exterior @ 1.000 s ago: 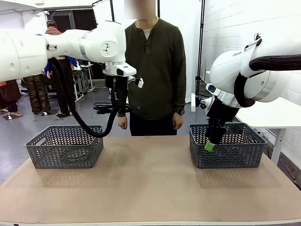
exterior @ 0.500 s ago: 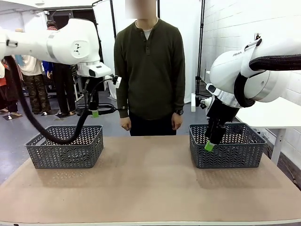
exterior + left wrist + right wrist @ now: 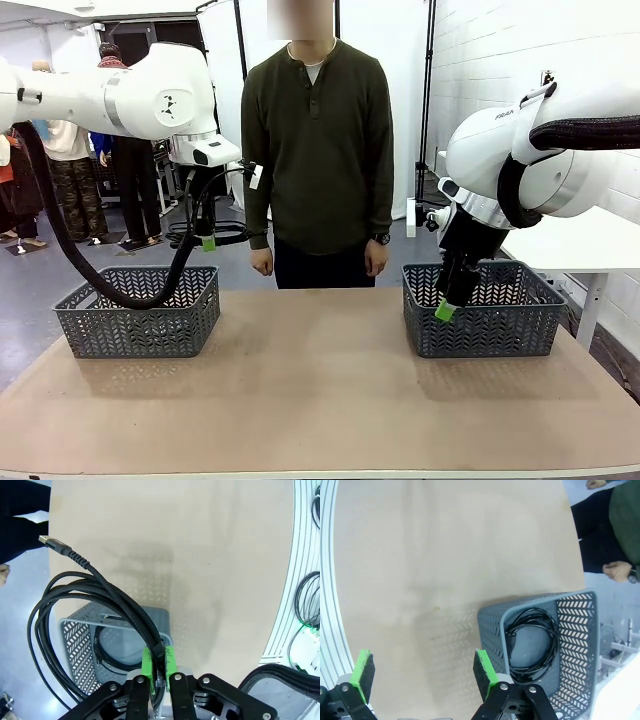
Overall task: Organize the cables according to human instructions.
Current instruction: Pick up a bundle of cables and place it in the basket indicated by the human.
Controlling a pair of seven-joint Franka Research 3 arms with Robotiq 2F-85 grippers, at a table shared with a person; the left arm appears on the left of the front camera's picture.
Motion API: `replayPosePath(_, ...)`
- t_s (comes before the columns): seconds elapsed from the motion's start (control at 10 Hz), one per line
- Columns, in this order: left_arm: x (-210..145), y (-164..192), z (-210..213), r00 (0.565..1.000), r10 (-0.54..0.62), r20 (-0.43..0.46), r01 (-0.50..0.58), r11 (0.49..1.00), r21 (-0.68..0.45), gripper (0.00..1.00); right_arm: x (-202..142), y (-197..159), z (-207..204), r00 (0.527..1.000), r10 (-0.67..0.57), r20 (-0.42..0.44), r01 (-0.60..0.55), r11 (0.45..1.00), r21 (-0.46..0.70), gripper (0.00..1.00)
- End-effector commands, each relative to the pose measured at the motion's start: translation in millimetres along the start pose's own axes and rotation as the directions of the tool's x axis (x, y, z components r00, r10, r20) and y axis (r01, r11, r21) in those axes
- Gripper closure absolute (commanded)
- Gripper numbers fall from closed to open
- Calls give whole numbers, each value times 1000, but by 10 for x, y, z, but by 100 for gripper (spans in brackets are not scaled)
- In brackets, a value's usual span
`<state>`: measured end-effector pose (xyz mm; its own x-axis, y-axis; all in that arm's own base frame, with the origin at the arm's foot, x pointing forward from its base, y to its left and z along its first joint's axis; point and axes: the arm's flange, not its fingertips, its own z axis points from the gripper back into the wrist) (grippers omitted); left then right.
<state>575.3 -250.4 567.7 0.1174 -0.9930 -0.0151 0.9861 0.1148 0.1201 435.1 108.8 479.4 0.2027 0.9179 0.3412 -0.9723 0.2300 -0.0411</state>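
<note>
left gripper (image 3: 156,672) clamped on looped cable bundle (image 3: 95,592), hanging above left basket (image 3: 138,310), one coil already inside. best lowered until loops clear rim, centred over opening, then released so usb end follows in. right gripper (image 3: 422,672) spread wide, empty, beside right basket (image 3: 570,645) holding another coiled cable (image 3: 532,642). person (image 3: 318,150) across table, hands down.

partial grey "FRAN" lettering on right arm (image 3: 520,140)
</note>
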Motion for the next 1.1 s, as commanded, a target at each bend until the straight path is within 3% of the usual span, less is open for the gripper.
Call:
replayPosePath(0.0, -9, 38, 60, 1000, 6, -18, -6, 1000, 3, 100, 22, -24, -5, 1000, -10, -8, 10, 1000, -8, 0)
replayPosePath(0.3, -3, 9, 19, 1000, 1, 0, -1, 1000, 0, 100, 22, -24, -5, 1000, -10, -8, 10, 1000, -8, 0)
replayPosePath(1.0, -861, -114, 35, 989, -150, 0, 150, 989, -3, 100, 22, -24, -5, 1000, -10, -8, 10, 1000, -8, 0)
